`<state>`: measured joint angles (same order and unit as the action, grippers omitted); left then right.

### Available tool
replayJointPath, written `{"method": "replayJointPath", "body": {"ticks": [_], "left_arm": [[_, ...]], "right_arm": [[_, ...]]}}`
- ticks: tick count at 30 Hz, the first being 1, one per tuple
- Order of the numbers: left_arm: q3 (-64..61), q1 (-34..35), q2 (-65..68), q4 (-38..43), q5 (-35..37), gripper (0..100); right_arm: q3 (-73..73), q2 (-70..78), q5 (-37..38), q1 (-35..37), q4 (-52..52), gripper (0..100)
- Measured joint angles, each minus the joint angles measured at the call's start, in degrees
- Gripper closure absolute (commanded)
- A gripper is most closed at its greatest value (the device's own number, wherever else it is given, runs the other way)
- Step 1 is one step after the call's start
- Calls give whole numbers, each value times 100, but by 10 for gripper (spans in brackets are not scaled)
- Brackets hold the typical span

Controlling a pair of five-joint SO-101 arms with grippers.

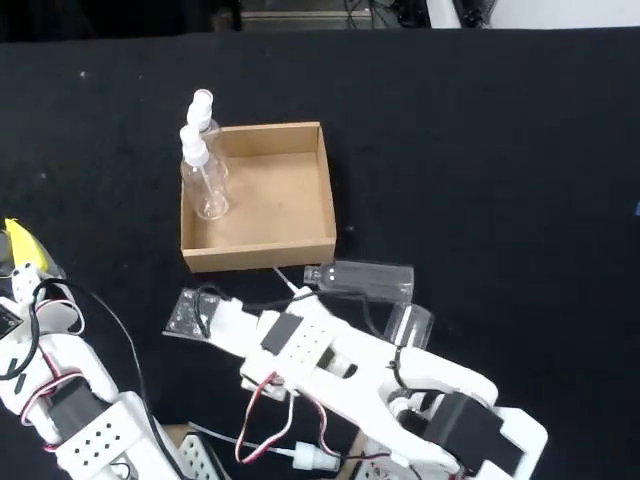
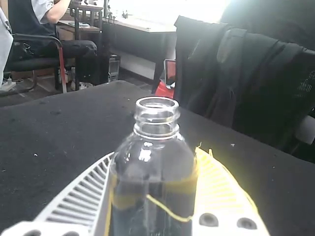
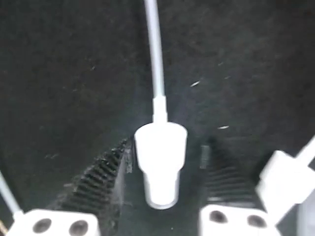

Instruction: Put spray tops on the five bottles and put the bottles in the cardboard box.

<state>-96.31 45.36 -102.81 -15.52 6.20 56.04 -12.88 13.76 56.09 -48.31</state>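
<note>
My left gripper [image 2: 155, 153] is shut on a clear bottle [image 2: 153, 162] with an uncapped neck, held upright between its white and yellow fingers. From above, this gripper [image 1: 22, 250] sits at the table's left edge. My right gripper [image 3: 167, 146] is low over the black table, open, with a white spray top [image 3: 160, 162] lying between its dark fingers and its thin tube pointing away. In the high view that gripper [image 1: 186, 314] is just in front of the cardboard box [image 1: 262, 252]. Two bottles with spray tops [image 1: 203, 175] stand at the box's left wall.
Two clear bottles lie on their sides by the box's front right, one [image 1: 372, 278] nearer the box and one [image 1: 411, 325] by the right arm. Another spray top [image 3: 280, 173] lies beside the right gripper. A further one [image 1: 312, 459] lies at the table's near edge.
</note>
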Motion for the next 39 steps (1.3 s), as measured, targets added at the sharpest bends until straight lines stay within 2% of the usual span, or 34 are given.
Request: {"method": "replayJointPath", "body": {"ticks": [6,16,20,23,31,35,39], "left_arm": [[0,0,0,0,0,970],[0,-607,0,0,0,970],[0,-914,0,0,0,970],[0,-1099,0,0,0,970],[0,-1591,0,413,0,970],[0,-1600,-18,448,0,970],[0,-1600,-18,501,0,970]], "right_arm": [[-185,-105,97,-176,-440,987],[-721,-2892,132,-1556,-2189,985],[-1266,-3631,132,-2725,-2875,986],[-1626,-3763,88,-3974,-3209,985],[-1723,-3604,-712,-7631,-2848,983],[-1407,-2989,-993,-8721,-2119,983],[-993,-2242,-1987,-9319,-1336,979]]}}
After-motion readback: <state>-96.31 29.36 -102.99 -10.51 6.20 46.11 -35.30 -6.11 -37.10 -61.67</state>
